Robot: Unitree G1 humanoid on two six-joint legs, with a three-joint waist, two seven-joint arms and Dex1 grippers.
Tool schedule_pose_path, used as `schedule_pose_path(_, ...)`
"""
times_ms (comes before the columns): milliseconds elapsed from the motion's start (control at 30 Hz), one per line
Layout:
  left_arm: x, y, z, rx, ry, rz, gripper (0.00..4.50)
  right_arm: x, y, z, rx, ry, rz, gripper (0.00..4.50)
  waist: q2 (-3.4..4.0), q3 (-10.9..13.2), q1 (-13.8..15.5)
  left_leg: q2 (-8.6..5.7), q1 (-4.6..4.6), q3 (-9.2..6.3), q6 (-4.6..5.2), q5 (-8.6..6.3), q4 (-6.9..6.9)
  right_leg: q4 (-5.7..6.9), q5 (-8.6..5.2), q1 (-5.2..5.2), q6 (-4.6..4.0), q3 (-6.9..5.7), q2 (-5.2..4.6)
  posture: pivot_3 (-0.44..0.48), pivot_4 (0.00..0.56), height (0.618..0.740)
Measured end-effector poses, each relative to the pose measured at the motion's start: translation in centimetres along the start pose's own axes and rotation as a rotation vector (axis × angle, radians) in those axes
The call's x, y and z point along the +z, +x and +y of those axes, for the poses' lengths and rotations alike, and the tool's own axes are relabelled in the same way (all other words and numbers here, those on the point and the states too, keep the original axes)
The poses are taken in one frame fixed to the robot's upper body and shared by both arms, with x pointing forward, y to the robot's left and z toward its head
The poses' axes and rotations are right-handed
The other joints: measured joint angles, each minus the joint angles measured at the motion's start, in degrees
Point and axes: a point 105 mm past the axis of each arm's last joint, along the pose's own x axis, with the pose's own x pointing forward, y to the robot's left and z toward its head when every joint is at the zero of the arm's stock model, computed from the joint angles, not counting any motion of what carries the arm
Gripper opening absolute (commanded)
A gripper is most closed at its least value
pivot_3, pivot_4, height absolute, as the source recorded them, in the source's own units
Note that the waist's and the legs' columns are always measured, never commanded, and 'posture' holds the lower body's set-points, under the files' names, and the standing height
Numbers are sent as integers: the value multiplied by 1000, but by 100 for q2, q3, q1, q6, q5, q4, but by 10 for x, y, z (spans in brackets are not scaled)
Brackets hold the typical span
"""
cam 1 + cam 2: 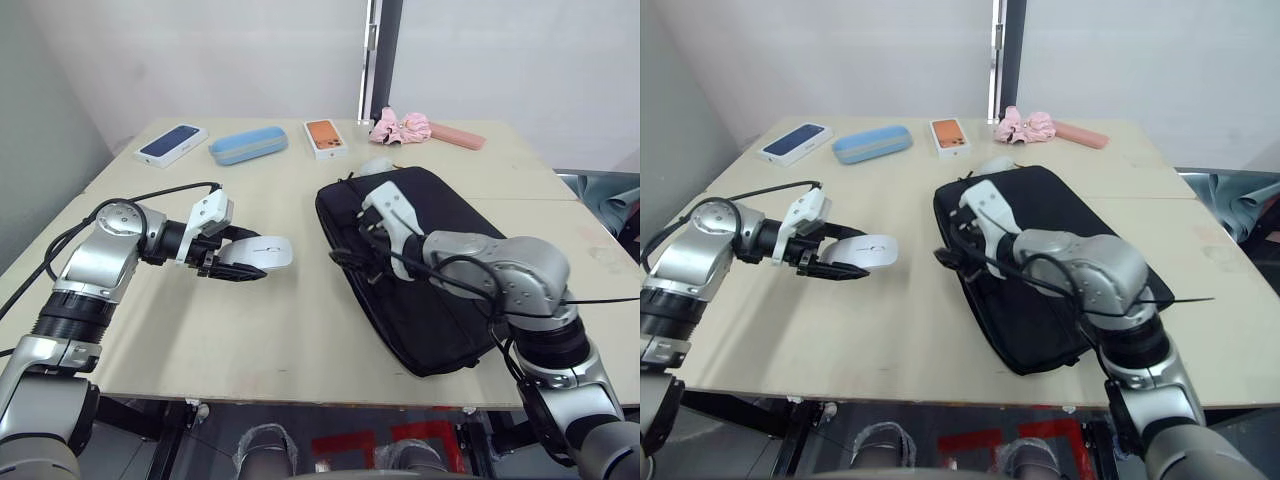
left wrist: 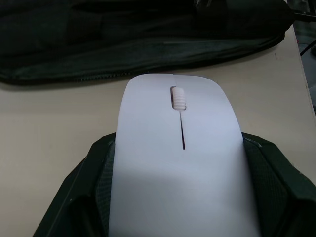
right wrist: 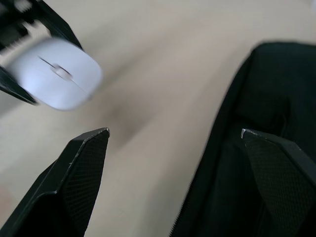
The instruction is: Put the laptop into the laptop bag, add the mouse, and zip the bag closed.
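Mouse [image 2: 180, 163] gripped between left claw [image 1: 232, 262] fingers, laptop bag [image 1: 425, 260] beyond

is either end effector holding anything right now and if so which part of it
The left end effector holds the mouse by the sides of its rear half. The right end effector is open, holding nothing.

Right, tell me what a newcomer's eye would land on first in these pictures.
First, the white mouse, clamped in the left gripper above the table and pointed toward the black laptop bag. Next, that bag, lying on the table's right half with the open right gripper at its near-left edge. Along the far edge lie two phone boxes, a blue case and a pink cloth bundle.
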Motion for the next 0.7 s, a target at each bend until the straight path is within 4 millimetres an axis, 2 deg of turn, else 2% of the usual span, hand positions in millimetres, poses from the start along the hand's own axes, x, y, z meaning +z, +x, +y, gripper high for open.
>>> schedule_pose_path(67, -2, -1, 0, -4, 11, 5, 2854, -8, 7, -6, -47, -38, 59, 4500, 1, 1, -37, 2, 1, 1, -4, 1, -3, 1, 0, -3, 2, 2, 2, 0, 150, 740)
schedule_pose_path(467, -10, -11, 3, 27, -10, 44, 2854, -3, 26, -3, -110, -164, 110, 4500, 2, 1, -38, 5, 0, 2, -11, 1, -4, 9, 2, -9, 6, 5, 6, 0, 150, 740)
schedule_pose_path(567, -13, -11, 1, 27, -29, 47, 2854, -3, 30, -11, -169, -224, 143, 4500, 2, 1, -40, 5, 2, 1, -13, 2, -3, 12, 2, -9, 6, 4, 6, 0, 150, 740)
schedule_pose_path(633, -13, -10, 2, 35, -35, 47, 2854, -11, 34, -22, -229, -272, 190, 4500, 2, 1, -27, 5, 1, -2, -14, 3, -3, 12, 2, -8, 6, 2, 5, 0, 150, 740)
schedule_pose_path(700, -14, -10, 3, 46, -52, 47, 2854, -16, 39, -23, -248, -311, 209, 4500, 2, 1, -27, 5, 1, -1, -14, 3, -3, 12, 2, -8, 6, 2, 6, 0, 150, 740)
